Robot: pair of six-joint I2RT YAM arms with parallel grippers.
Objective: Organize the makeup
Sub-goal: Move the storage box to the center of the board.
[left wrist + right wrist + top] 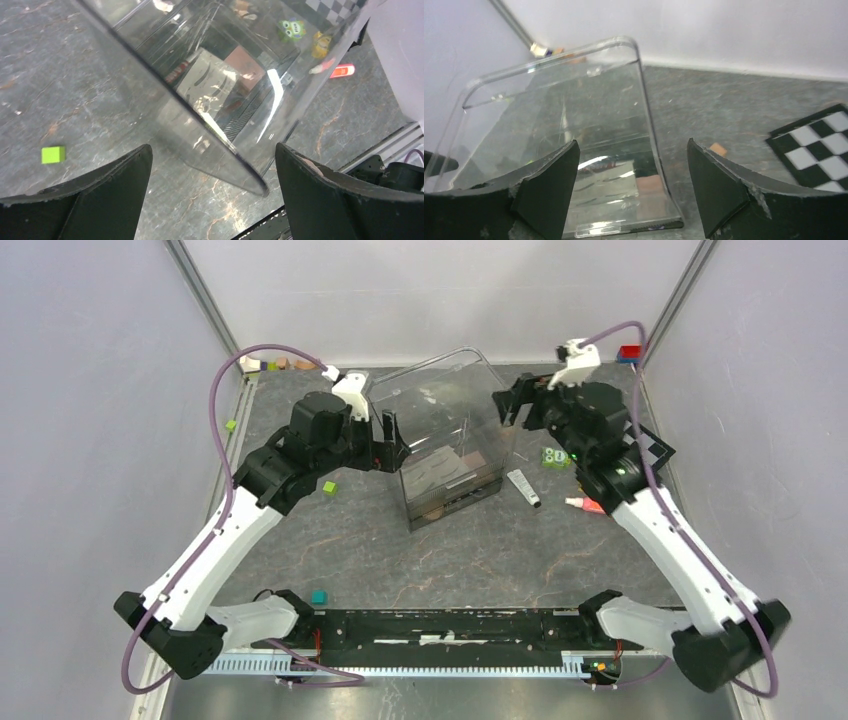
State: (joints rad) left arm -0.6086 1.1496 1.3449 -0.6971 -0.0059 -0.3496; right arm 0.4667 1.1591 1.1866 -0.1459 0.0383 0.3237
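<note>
A clear acrylic box [450, 425] stands mid-table, tilted. Inside lie a white eyebrow card [210, 82] and a brown eyeshadow palette [245, 62]; both also show in the right wrist view, the card [604, 185] beside the palette [650, 184]. My left gripper [392, 447] is open at the box's left wall, and its near corner [250, 182] sits between the fingers. My right gripper [512, 400] is open at the box's far right edge, the wall [649, 125] between its fingers. A pink tube [583, 505] and a silver tube [523, 487] lie right of the box.
Checkerboard [652, 448] and a green toy [556, 457] lie at the right. Green cubes [330, 487] [230, 425] lie left of the box, a teal cube [319, 597] near the front. Small items [275, 364] sit in the back-left corner, a red cube [628, 352] back right. A peach piece [718, 149] lies by the checkerboard.
</note>
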